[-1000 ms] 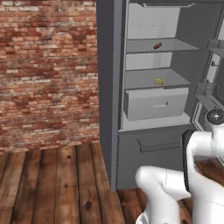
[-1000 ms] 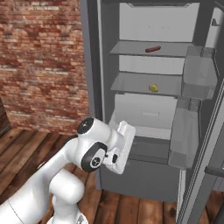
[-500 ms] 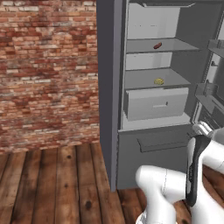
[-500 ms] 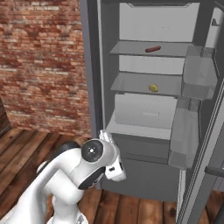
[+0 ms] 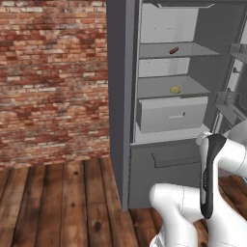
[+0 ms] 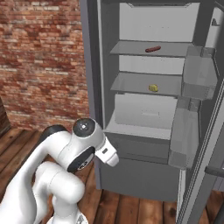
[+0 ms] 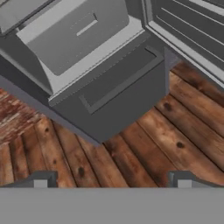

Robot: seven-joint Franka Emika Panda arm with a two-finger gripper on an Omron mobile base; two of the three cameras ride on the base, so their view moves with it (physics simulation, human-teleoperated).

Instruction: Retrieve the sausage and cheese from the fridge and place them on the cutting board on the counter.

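well, the sausage (image 5: 173, 50) lies loose on the fridge's (image 5: 118, 96) upper shelf, the cheese (image 5: 175, 89) on the shelf below; both look light and firm, the sausage likely to roll, so pinch it across its middle. the gripper (image 7: 111, 181) hangs low by the drawer, jaws wide, holding nothing

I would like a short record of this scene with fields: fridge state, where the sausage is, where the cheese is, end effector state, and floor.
fridge: door open, pale shelves and a drawer inside
sausage: lying on the upper shelf
cheese: lying on the shelf below, just above the drawer
end effector: open, holding nothing, low in front of the fridge, pointing at its bottom and the floor
floor: brown wooden planks
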